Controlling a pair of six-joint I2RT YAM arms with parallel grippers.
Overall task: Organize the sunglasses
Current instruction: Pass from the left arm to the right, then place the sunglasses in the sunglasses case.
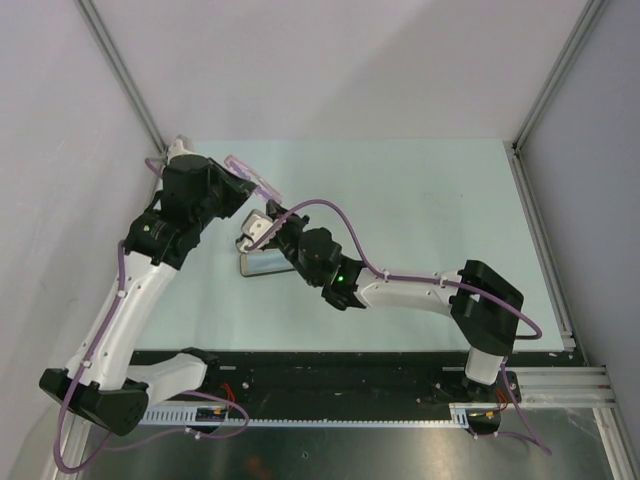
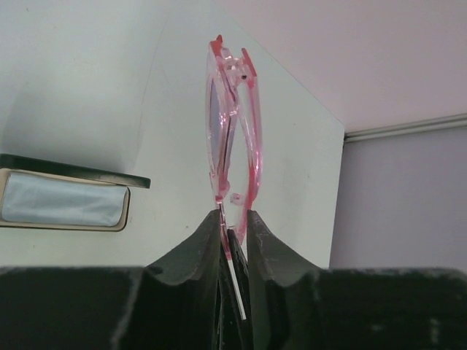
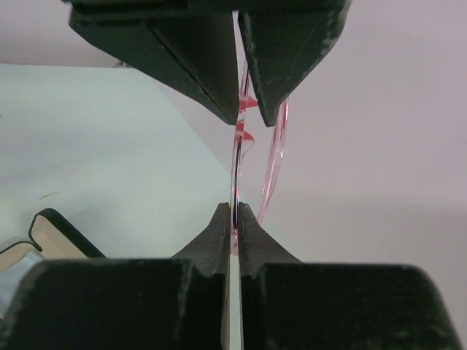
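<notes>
The sunglasses [image 1: 252,178], a thin pink translucent pair, are held in the air over the back left of the table. In the left wrist view they [image 2: 235,124] stand on edge, folded, and rise out of my left gripper [image 2: 233,215]. Its jaws sit narrowly apart and are opening, with a gap beside the frame. My right gripper [image 3: 236,211] comes from the opposite side and is shut on the lens edge of the sunglasses [image 3: 235,168]. The left gripper's fingers [image 3: 197,65] face it from above. In the top view the two grippers, left [image 1: 238,186] and right [image 1: 268,208], meet at the glasses.
An open black case [image 1: 266,263] with a pale blue cloth [image 2: 62,198] inside lies on the pale table [image 1: 430,210], just below the grippers. It also shows at the left edge as the case [image 3: 51,232]. Grey walls and metal posts [image 1: 125,75] close in the table.
</notes>
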